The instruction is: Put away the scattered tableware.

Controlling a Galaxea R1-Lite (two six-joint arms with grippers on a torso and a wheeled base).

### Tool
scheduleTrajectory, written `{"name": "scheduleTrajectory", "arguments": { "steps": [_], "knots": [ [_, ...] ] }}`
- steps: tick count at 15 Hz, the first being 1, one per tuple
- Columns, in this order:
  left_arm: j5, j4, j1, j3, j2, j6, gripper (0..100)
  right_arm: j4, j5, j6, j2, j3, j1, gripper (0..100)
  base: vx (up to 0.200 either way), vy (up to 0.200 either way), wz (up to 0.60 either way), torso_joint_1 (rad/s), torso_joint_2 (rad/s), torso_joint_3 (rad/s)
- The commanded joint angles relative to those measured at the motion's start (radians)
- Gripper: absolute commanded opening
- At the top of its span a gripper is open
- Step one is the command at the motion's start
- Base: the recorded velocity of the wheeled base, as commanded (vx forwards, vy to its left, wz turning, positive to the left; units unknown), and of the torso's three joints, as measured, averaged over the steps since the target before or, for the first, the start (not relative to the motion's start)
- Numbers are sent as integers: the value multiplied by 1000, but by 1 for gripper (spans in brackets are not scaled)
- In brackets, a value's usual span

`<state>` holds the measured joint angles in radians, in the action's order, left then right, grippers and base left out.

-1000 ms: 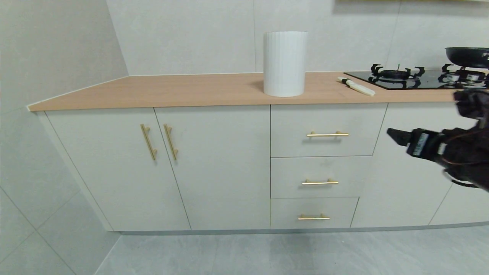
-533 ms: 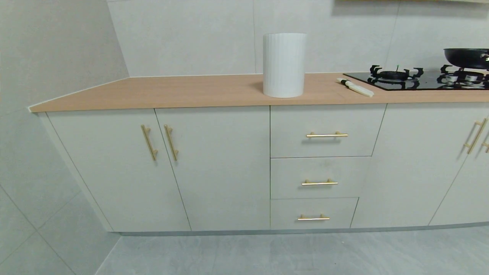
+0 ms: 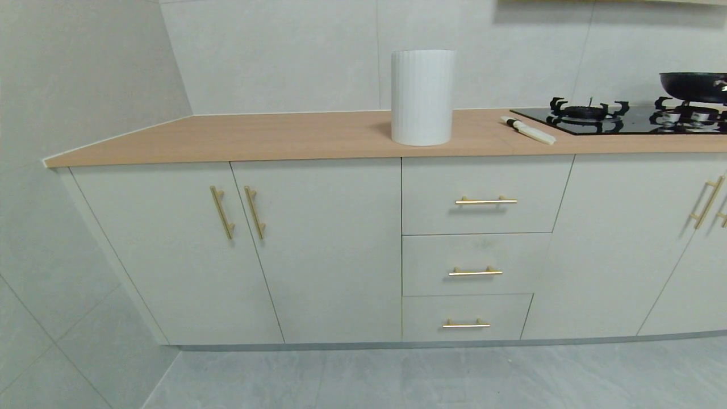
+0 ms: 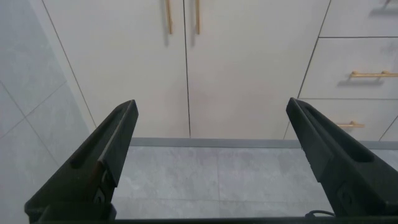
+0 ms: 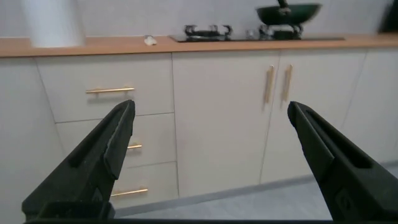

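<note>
Left fingers (image 4: 102, 165) spread wide and empty, down low facing the cupboard doors (image 4: 249, 62). My right fingers (image 5: 99, 162) gape apart too. Well beyond and above them, the pale knife-like utensil (image 5: 149, 41) lies on the desk (image 5: 311, 42), between the white ribbed canister (image 5: 55, 23) and the hob (image 5: 205, 31).

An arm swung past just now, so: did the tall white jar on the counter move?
No. The white jar stands at the same spot on the counter, just above the left edge of the top drawer.
</note>
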<state>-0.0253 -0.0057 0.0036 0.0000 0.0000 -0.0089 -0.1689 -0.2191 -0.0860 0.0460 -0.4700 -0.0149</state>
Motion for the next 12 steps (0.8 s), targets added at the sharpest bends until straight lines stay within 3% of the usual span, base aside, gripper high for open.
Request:
{"name": "scheduleTrajectory", "arguments": {
  "steps": [1, 3, 6, 9, 12],
  "knots": [
    [-1, 0, -1, 0, 0, 0, 100, 3, 20, 17, -46, 85, 10, 100, 0, 0, 0, 0, 0, 0],
    [-1, 0, -1, 0, 0, 0, 100, 43, 60, 20, -46, 232, 10, 100, 0, 0, 0, 0, 0, 0],
    [-1, 0, -1, 0, 0, 0, 100, 279, 161, 18, -46, 467, 10, 100, 0, 0, 0, 0, 0, 0],
    [-1, 0, -1, 0, 0, 0, 100, 164, 210, 29, -46, 468, 10, 100, 0, 0, 0, 0, 0, 0],
    [-1, 0, 1, 0, 0, 0, 100, 170, 218, 74, -46, 468, 10, 100, 0, 0, 0, 0, 0, 0]
  ]
}}
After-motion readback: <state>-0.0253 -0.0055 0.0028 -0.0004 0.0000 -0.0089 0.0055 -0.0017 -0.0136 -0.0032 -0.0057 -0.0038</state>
